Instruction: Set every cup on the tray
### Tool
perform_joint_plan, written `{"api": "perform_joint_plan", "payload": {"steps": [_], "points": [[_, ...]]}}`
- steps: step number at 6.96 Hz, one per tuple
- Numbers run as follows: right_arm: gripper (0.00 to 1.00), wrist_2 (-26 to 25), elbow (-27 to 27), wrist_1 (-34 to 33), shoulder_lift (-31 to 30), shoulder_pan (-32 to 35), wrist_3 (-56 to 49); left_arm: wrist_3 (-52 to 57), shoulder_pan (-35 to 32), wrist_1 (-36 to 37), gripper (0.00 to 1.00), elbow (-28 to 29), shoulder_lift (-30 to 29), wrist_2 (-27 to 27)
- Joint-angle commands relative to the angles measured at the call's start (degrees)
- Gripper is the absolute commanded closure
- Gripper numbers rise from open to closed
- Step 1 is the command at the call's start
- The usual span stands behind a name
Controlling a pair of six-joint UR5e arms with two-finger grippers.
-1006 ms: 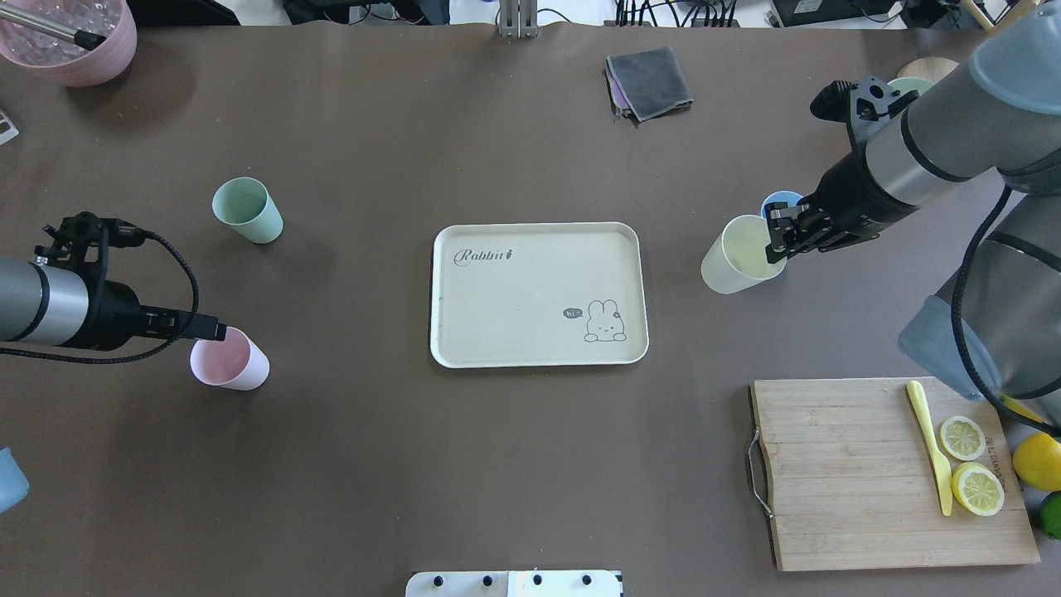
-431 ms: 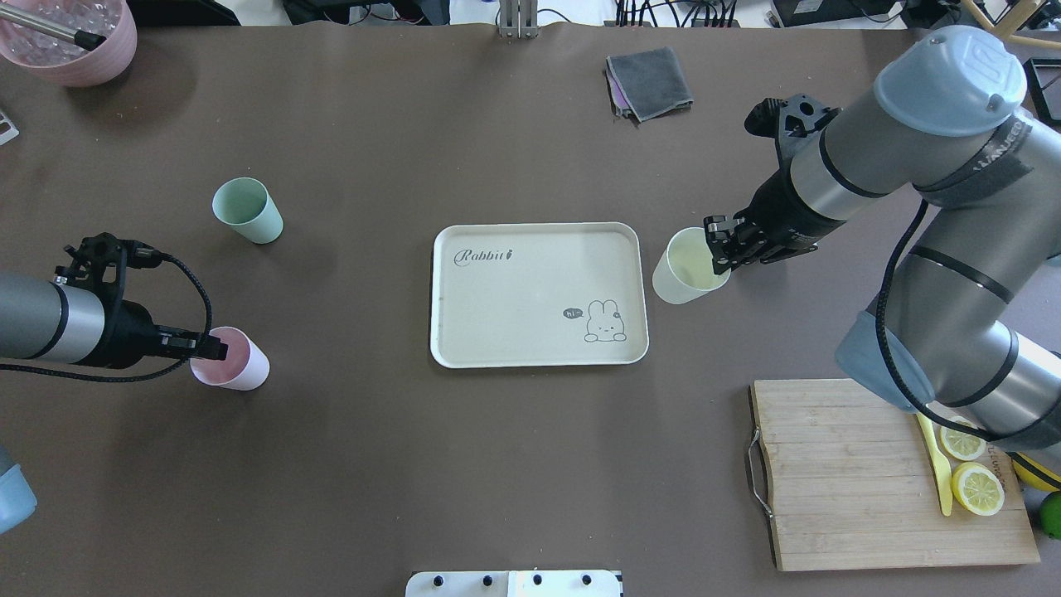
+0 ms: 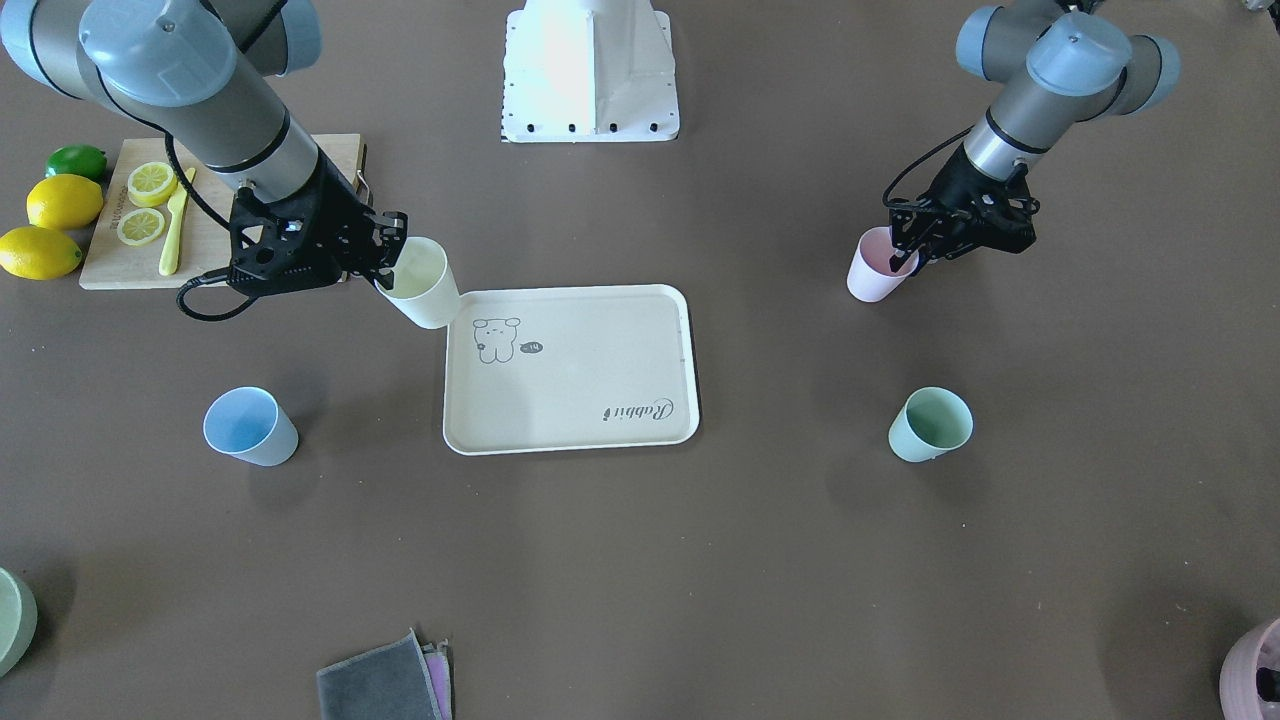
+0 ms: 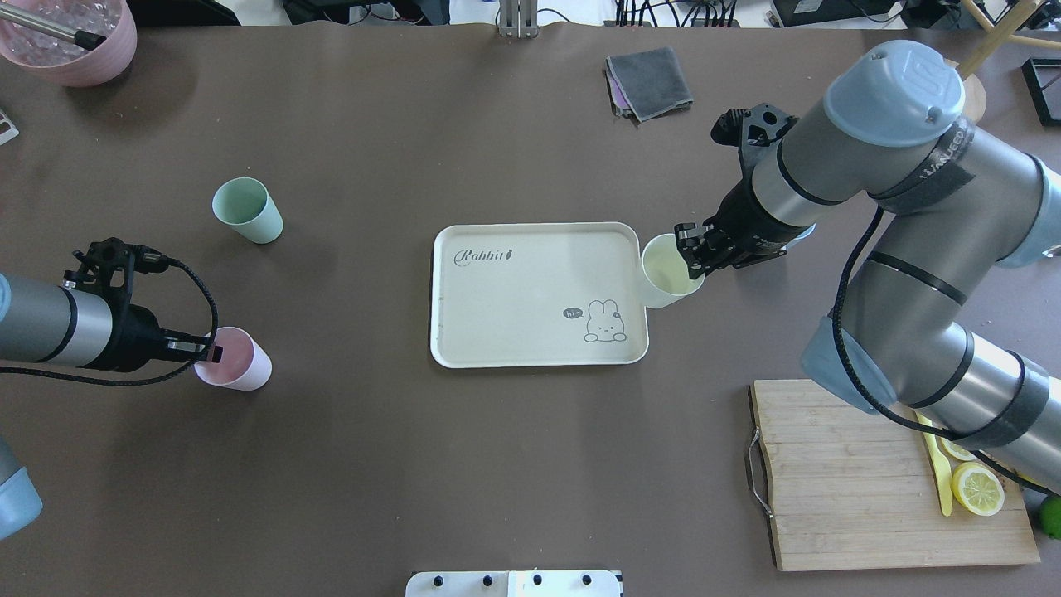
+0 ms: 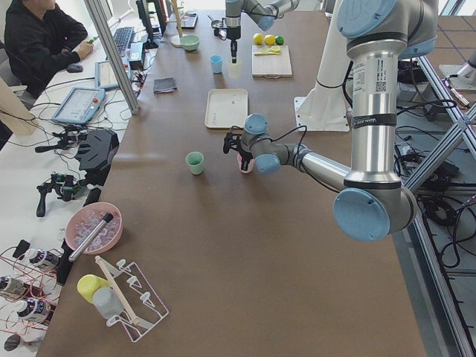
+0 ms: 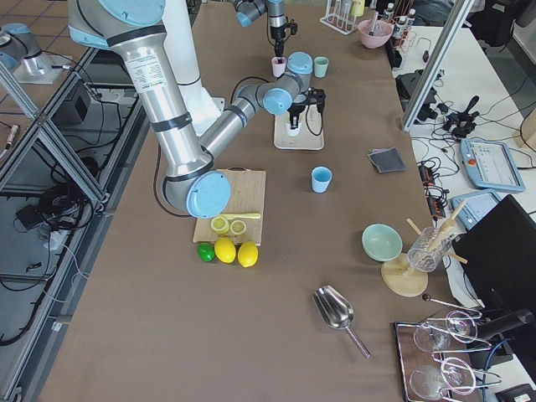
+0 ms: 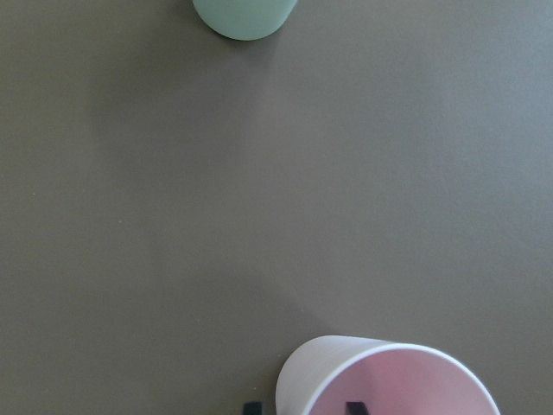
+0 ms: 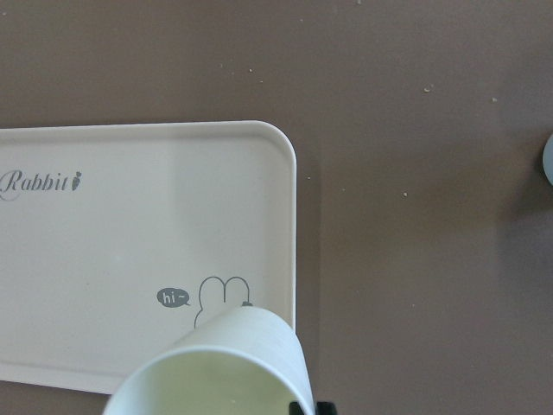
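Note:
The cream tray (image 4: 514,298) lies mid-table; it also shows in the front view (image 3: 580,380) and the right wrist view (image 8: 130,242). My right gripper (image 4: 692,261) is shut on the rim of the pale yellow cup (image 4: 666,283), held tilted at the tray's right edge by the rabbit drawing (image 3: 425,285) (image 8: 216,363). My left gripper (image 4: 211,348) is open, with one finger inside and one outside the wall of the pink cup (image 4: 242,371) (image 7: 389,380) on the table. The mint green cup (image 4: 249,211) stands far left. The light blue cup (image 3: 248,427) stands right of the tray, mostly hidden in the overhead view by my right arm.
A wooden cutting board (image 4: 845,473) with lemon slices and a yellow knife lies near right. A grey cloth (image 4: 649,83) lies at the far middle. A mauve pot (image 4: 75,41) stands at the far left corner. Whole lemons (image 3: 60,205) sit beside the board.
My right gripper has carried the yellow cup left, from beside the blue cup to the tray's right edge. My left gripper has shifted slightly to straddle the pink cup's rim.

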Motion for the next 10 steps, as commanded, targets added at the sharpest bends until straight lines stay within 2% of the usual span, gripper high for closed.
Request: {"api": "perform_joint_plan", "payload": {"steps": [1, 3, 6, 7, 8, 9, 10], "points": [[1.00, -1.4, -2.8, 0.5, 2.2, -1.7, 0.9, -0.1, -1.0, 0.2, 1.00, -0.3, -0.2, -0.7], [1.00, -3.8, -5.4, 0.8, 4.2, -4.4, 1.2, -0.2, -5.1, 1.4, 1.00, -0.6, -2.0, -4.2], [1.00, -4.8, -8.7, 0.9, 6.8, -7.9, 1.1, -0.4, -6.4, 12.7, 1.00, -0.6, -12.5, -4.2], [1.00, -6.1, -10.7, 2.4, 7.0, -8.2, 1.0, -0.4, -6.6, 17.2, 1.00, -0.5, -16.8, -4.1], [1.00, -6.3, -13.6, 6.9, 7.0, -8.2, 1.2, -0.6, -6.7, 20.0, 1.00, -0.6, -19.7, -3.9], [1.00, -6.3, -14.5, 7.7, 7.0, -8.2, 1.2, -0.9, -6.6, 20.2, 1.00, -0.6, -19.9, -3.9], [0.50, -6.2, -14.5, 7.6, 7.3, -7.7, 1.2, -2.7, -6.3, 20.5, 1.00, 0.0, -21.3, -3.8]]}}
